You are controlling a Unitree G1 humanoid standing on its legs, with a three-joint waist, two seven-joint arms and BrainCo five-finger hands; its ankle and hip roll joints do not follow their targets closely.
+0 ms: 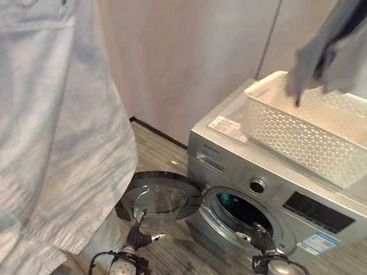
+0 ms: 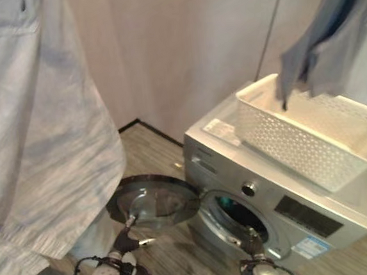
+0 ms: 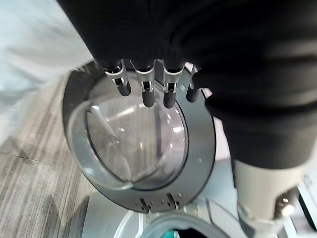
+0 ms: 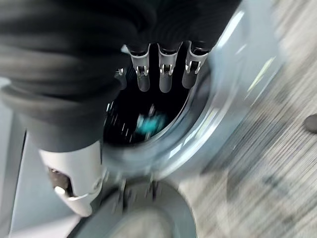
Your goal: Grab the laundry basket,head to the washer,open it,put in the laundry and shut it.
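Left eye view: washer door open, basket on top.

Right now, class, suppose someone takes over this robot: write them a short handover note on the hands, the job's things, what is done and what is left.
Left hand: open, fingers straight, at the open door.
Right hand: open, at the lower rim of the drum opening, holding nothing.
Basket: on top of the washer.
Something teal shows inside the drum.
A person in a pale blue shirt stands at left in the head views, and grey garments hang at upper right.
Done: basket carried over, door opened, some laundry apparently in.
Left: check the basket for more, shut the door.
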